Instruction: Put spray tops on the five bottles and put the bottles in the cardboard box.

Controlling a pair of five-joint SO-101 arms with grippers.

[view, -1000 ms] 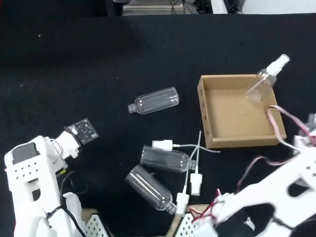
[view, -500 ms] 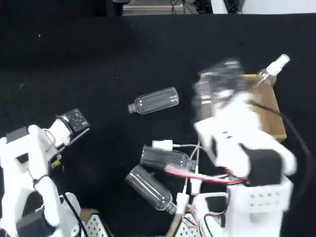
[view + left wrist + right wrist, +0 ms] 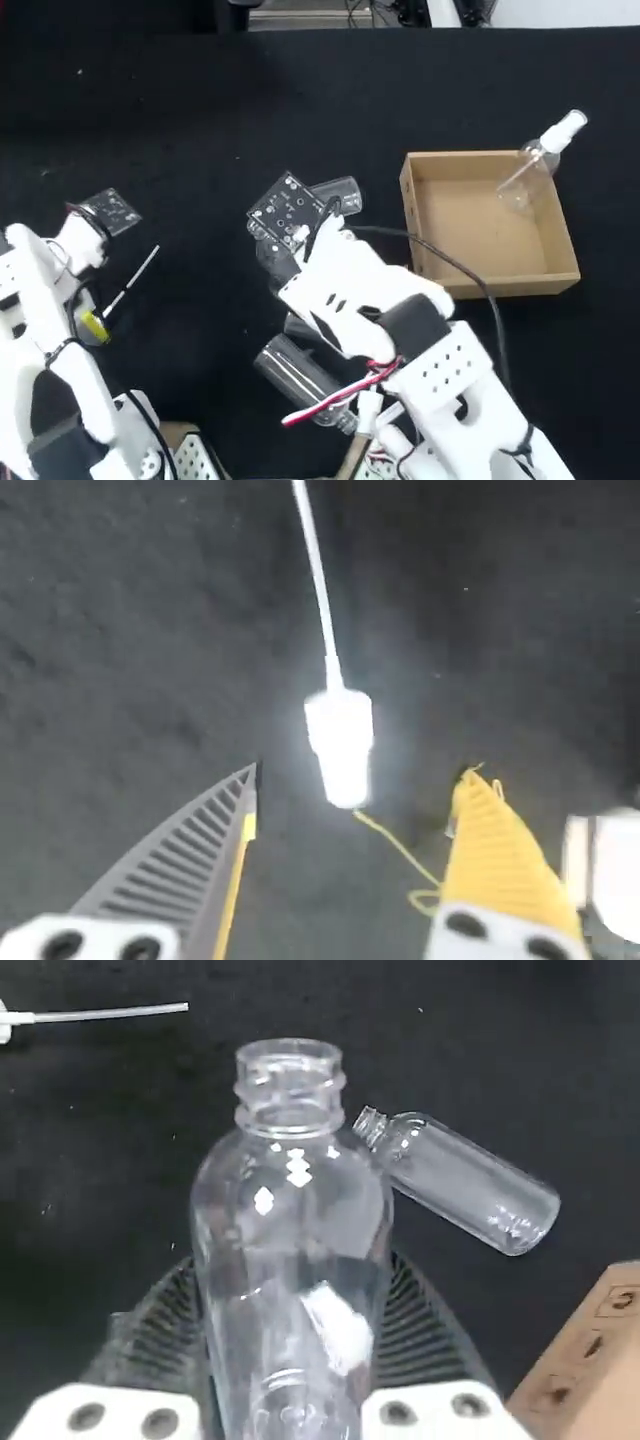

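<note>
My right gripper (image 3: 290, 1295) is shut on a clear bottle (image 3: 285, 1220) with no top, its open neck pointing away from the wrist. Beyond it lies a second open bottle (image 3: 460, 1180), partly hidden behind the right arm (image 3: 350, 280) in the high view (image 3: 340, 192). A third open bottle (image 3: 300, 372) lies near the front edge. A bottle with a spray top (image 3: 535, 160) leans in the cardboard box's (image 3: 420, 235) far right corner. My left gripper (image 3: 350, 810) is open at the far left, with a white spray top (image 3: 340, 745) and its tube (image 3: 135, 278) lying between the fingers, untouched.
White gridded arm bases (image 3: 190, 460) stand at the front edge. The dip tube (image 3: 100, 1012) of the spray top at the left gripper lies on the black cloth beyond the held bottle. The box corner (image 3: 590, 1350) is close beside the right gripper. The cloth's far side is open.
The right arm swung from the front right across to the middle and now holds a bottle. The left arm shifted to the left, and a spray top now lies at its gripper.
</note>
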